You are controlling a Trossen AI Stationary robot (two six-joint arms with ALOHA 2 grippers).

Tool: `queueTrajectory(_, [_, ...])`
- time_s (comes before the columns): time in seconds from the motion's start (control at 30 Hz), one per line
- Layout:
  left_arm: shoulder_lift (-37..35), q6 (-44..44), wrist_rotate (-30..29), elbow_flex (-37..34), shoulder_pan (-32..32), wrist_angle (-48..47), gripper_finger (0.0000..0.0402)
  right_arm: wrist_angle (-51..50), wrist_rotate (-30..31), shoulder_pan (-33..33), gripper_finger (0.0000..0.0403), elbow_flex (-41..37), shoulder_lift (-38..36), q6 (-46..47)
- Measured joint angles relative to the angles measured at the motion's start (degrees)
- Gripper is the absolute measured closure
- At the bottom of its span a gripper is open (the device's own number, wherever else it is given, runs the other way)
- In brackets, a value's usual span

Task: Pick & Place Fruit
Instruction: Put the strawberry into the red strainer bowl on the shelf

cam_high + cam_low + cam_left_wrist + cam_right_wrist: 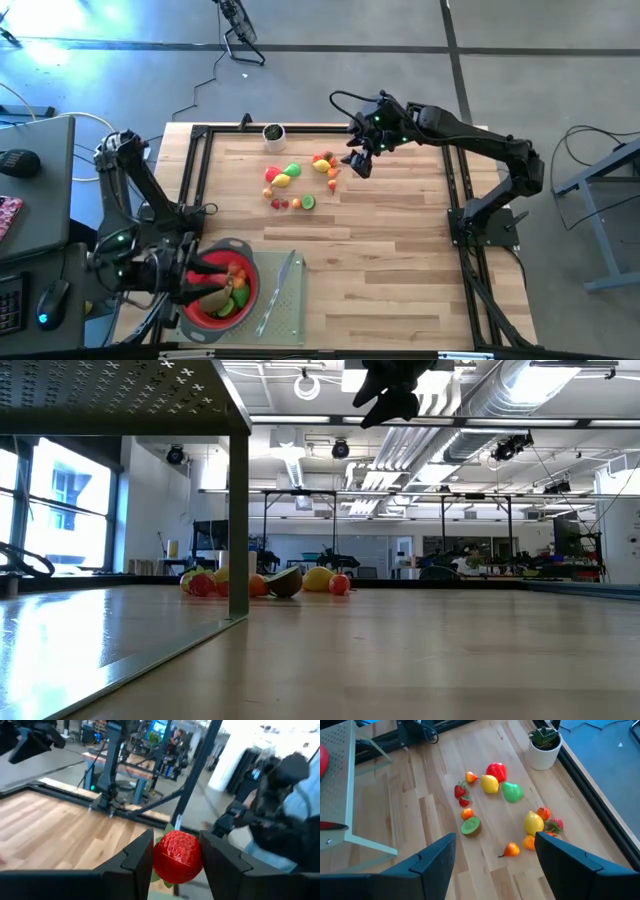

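The room is a big open workshop with a grey concrete floor, bright ceiling lights and exposed ducts, and in the middle of it stands the pale wooden table (380,260), butcher-block planks inside a black metal frame. Near one front corner of the table a perforated grey metal tray (283,305) carries the red strainer (222,292), a soft-looking bowl already holding a few toy pieces. The left gripper (176,857) hangs right over the strainer, its dark fingers closed narrowly on a glossy, dimpled plastic strawberry (177,856). The right gripper (495,855) hovers across the table from the strainer, fingers spread wide and holding nothing, above the loose fruit (505,815): small smooth pieces in red, yellow, green and orange. A little white pot with a green plant (544,746) stands just beyond the fruit, far from the strainer.
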Motion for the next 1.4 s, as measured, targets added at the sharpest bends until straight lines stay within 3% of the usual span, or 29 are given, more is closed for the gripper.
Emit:
queueTrajectory(0.2, [1.7,-14.2,-0.5,3.3,0.0,-15.7,0.0259,0.0,0.0,0.0,0.014,0.0,0.0,0.0])
queueTrajectory(0.4, [1.7,-30.2,3.2,3.1,0.1,-28.6,0.0259,0.0,0.0,0.0,0.014,0.0,0.0,0.0])
queueTrajectory(0.77, [1.7,-45.0,11.0,3.1,0.1,-40.1,0.0259,0.0,0.0,0.0,0.014,0.0,0.0,0.0])
queueTrajectory(1.0, [1.7,-47.1,15.3,3.1,0.2,-40.7,0.0258,0.0,0.0,0.0,0.014,0.0,0.0,0.0])
queueTrajectory(1.23, [1.7,-47.1,15.8,3.0,2.2,-44.4,0.0258,0.0,0.0,0.0,0.014,0.0,0.0,0.0])
queueTrajectory(1.4, [1.7,-47.1,20.6,3.0,5.9,-45.8,0.0224,0.0,0.0,0.0,0.014,0.0,0.0,0.0])
